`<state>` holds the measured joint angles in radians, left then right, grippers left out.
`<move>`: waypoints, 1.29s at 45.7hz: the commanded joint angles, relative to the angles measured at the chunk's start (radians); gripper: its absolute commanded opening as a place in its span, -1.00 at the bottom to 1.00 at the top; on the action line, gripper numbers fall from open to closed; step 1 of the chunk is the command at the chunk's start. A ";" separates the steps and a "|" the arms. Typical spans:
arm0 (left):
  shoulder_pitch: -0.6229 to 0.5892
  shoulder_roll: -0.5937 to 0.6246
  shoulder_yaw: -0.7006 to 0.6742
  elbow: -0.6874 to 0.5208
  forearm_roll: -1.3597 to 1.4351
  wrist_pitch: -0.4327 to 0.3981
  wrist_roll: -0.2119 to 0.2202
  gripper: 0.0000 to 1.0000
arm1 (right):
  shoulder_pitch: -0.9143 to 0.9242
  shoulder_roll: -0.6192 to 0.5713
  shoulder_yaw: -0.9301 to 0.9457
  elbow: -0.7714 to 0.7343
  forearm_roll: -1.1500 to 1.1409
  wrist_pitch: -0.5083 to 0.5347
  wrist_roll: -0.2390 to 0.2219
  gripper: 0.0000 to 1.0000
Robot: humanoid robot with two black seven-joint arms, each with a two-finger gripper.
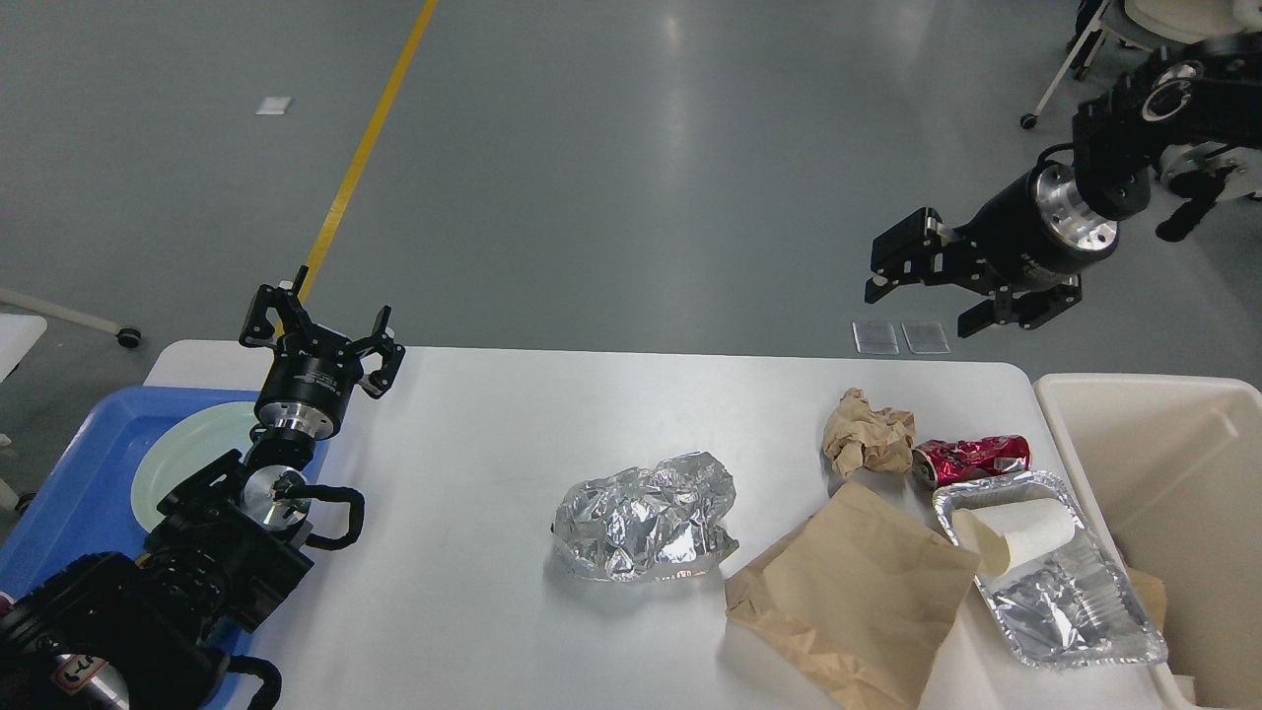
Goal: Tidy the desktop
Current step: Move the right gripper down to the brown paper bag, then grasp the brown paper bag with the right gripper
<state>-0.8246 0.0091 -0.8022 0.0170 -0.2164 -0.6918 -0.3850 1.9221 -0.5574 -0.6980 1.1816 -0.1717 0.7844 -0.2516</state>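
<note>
Desk [473, 592] littered along right edge, cream bin [1163, 473] beside it. Both our pincers empty, spread: left pincer [317, 330] over desk's far-left corner, right pincer [937, 286] beyond far edge. We'd lower right onto crumpled brown paper [868, 434], pinch a ridge, not flat.

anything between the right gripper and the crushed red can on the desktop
Nothing visible. The right gripper hangs open in the air beyond the desktop edge, and the red can lies uncovered between the crumpled paper and foil tray.

crumpled foil [646, 517]; paper bag [853, 592]; crushed can [971, 459]
</note>
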 commanded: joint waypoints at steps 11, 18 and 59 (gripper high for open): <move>-0.001 0.000 0.000 0.000 0.000 0.000 0.000 0.94 | -0.009 0.063 -0.041 0.108 0.000 0.067 -0.002 1.00; -0.001 0.000 0.000 0.000 0.000 0.000 0.000 0.94 | -0.187 0.079 -0.067 0.082 -0.002 -0.037 -0.002 1.00; -0.001 0.000 0.000 0.000 0.000 0.000 0.000 0.94 | -0.468 0.080 -0.080 0.088 -0.011 -0.244 -0.046 1.00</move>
<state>-0.8248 0.0092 -0.8023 0.0170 -0.2161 -0.6918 -0.3850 1.4185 -0.4611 -0.7752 1.2503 -0.1832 0.5344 -0.2907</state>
